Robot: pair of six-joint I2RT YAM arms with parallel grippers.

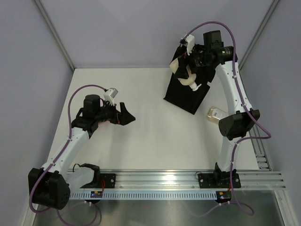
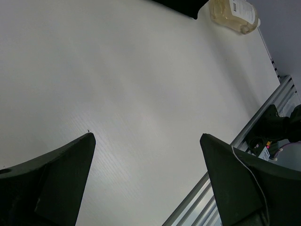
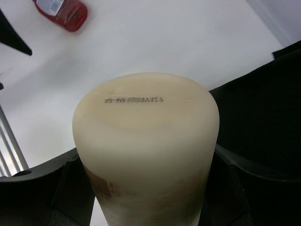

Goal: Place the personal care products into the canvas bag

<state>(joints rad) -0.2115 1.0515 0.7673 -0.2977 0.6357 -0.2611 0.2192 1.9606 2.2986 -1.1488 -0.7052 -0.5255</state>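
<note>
The black canvas bag point(image 1: 186, 94) stands at the back right of the table. My right gripper point(image 1: 184, 71) hovers over the bag's top and is shut on a cream bottle point(image 1: 189, 80). In the right wrist view the bottle's base point(image 3: 146, 136) fills the space between my fingers point(image 3: 56, 183), with the bag's black fabric point(image 3: 263, 108) to its right. A clear beige bottle point(image 1: 215, 114) lies on the table right of the bag and also shows in the left wrist view point(image 2: 233, 14). A red bottle point(image 3: 61, 10) lies by my left gripper point(image 1: 127, 115), which is open and empty point(image 2: 148, 141).
The aluminium rail point(image 1: 178, 179) runs along the near edge, with both arm bases on it. Grey walls close in the table at the back and sides. The right arm's elbow point(image 1: 237, 125) sits just right of the clear bottle.
</note>
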